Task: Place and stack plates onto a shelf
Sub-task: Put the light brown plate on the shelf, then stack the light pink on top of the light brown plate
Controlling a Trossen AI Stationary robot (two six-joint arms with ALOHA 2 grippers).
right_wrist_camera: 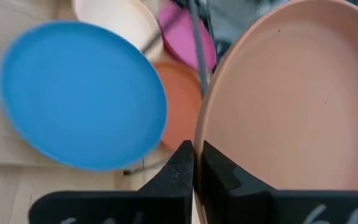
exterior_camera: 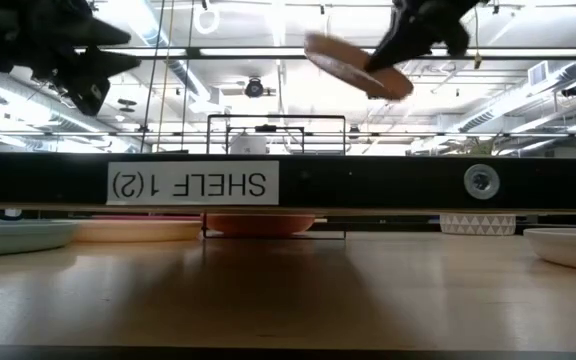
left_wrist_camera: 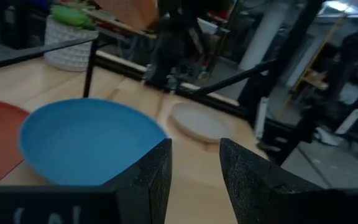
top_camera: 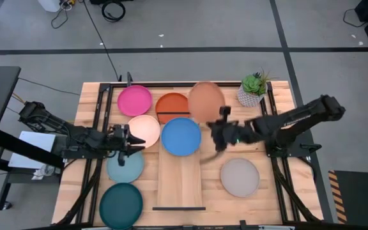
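Slatted wooden tabletop [top_camera: 280, 185] loaded with round matte plates

On the long light-wood shelf board [top_camera: 181, 182] sits a blue plate [top_camera: 181, 136], orange plate [top_camera: 172, 106] behind it. Straight on the table: pink [top_camera: 135, 100], cream [top_camera: 145, 130], light teal [top_camera: 126, 165], dark teal [top_camera: 120, 203], grey [top_camera: 239, 177], plus a small potted green plant [top_camera: 253, 89] in the corner.

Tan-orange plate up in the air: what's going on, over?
Right tool shut on tan-orange plate, lifted clear of table. Left tool open, waiting over cream plate. Blue plate sits on shelf.
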